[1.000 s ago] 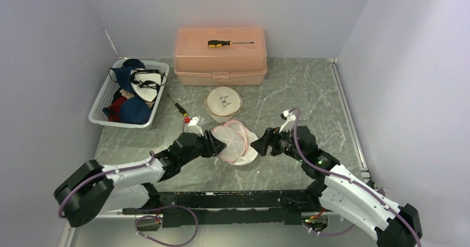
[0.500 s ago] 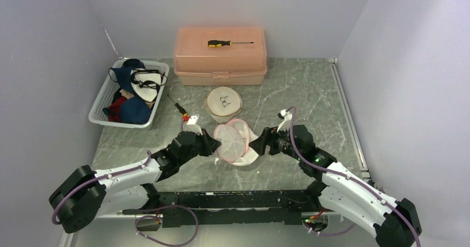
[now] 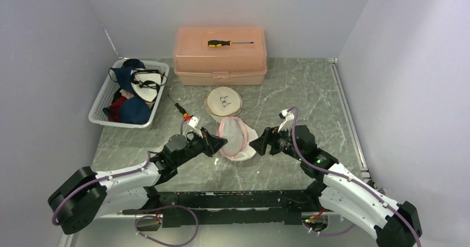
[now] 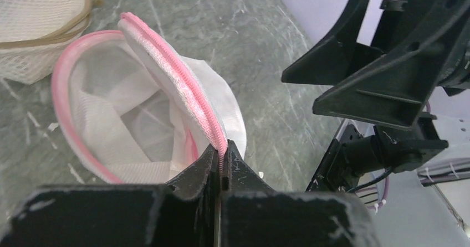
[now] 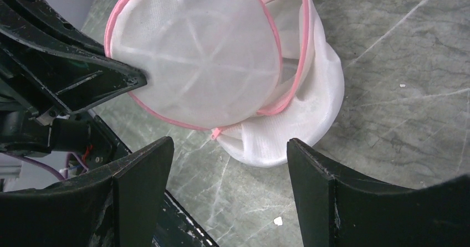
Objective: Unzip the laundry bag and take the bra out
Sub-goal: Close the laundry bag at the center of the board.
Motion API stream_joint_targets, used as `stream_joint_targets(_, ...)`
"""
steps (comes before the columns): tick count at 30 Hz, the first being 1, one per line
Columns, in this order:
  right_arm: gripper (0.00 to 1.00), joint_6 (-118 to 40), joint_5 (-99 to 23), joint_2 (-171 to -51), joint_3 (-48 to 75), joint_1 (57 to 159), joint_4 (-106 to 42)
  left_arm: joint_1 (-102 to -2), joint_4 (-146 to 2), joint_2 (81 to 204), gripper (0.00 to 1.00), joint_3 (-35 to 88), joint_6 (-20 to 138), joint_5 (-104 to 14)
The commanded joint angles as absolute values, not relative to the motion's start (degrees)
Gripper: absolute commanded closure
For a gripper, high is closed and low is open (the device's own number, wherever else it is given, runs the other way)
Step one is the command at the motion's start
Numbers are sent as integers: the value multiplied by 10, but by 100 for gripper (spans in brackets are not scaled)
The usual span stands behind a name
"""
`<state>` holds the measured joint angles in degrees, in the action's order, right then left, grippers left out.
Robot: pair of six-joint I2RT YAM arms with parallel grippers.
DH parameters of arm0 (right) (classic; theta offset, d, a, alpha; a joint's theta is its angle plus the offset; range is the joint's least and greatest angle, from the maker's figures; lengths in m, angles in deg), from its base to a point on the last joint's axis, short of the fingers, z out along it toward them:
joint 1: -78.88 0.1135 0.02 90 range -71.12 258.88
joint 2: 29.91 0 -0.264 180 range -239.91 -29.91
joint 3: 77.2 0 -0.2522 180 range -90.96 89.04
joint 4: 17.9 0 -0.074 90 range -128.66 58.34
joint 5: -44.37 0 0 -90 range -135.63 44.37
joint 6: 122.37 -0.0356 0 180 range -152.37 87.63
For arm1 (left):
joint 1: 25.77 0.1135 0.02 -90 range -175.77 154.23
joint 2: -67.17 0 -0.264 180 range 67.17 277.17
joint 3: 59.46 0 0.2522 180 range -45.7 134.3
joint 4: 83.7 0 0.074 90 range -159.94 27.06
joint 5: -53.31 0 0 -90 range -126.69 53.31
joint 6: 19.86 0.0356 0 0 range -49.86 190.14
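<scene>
Far left: white basket [image 3: 100, 106] full of clothes, against the wall. A small tool [image 3: 182, 109] lies loose on the tabletop [image 3: 310, 92], between basket and bags.

Left gripper [image 3: 220, 142] is clenched on the pink zip edge of the laundry bag [image 3: 237, 139] lid. Wrist view shows the fingers [image 4: 191, 178] pinched flat on the zipper tape, no gap.

The bag sits mid-tabletop between the two grippers, partly unzipped. Its round lid flap is lifted off the body and the mouth gapes. Pink zip pull [image 5: 214, 133] hangs at the bag's near edge. Contents can't be made out through the mesh.

Behind it is a second round mesh bag [image 3: 223, 101] with beige trim, lying flat, apart from the first. Behind that is a pink toolbox [image 3: 220, 64] with a yellow-handled screwdriver [image 3: 230, 42] on its lid.

Right gripper [image 3: 259, 143] is released, jaws spread wide, just beside the bag's right side. Nothing is clamped; can't tell whether it touches the bag.
</scene>
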<state>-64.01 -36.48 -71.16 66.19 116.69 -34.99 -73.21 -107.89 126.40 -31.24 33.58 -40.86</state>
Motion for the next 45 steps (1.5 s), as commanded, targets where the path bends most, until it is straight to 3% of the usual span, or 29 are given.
stream_joint_targets(1, 21, -638, -365, -709, 665, 1167, -318, -731, -1213, 1299, 97, -319, 377, -477)
stream_joint_targets(9, 22, -637, -372, -705, 672, 1166, -318, -726, -1277, 1396, 97, -286, 375, -545)
stream_joint_targets(17, 22, -632, -374, -692, 677, 1166, -325, -684, -1341, 1488, 97, -301, 321, -539)
stream_joint_targets(20, 22, -631, -375, -690, 679, 1166, -328, -673, -1262, 1476, 88, -290, 306, -508)
stream_joint_targets(24, 21, -630, -377, -690, 681, 1166, -328, -672, -1180, 1433, 57, -291, 315, -480)
stream_joint_targets(30, 21, -629, -377, -700, 679, 1166, -319, -672, -1029, 1345, 45, -268, 335, -435)
stream_joint_targets(39, 21, -624, -376, -699, 660, 1166, -330, -673, -720, 1208, 39, -209, 355, -331)
stream_joint_targets(42, 22, -619, -374, -705, 650, 1166, -335, -673, -691, 1188, 40, -192, 358, -338)
stream_joint_targets(45, 23, -619, -371, -717, 645, 1166, -331, -672, -753, 1212, 47, -183, 344, -399)
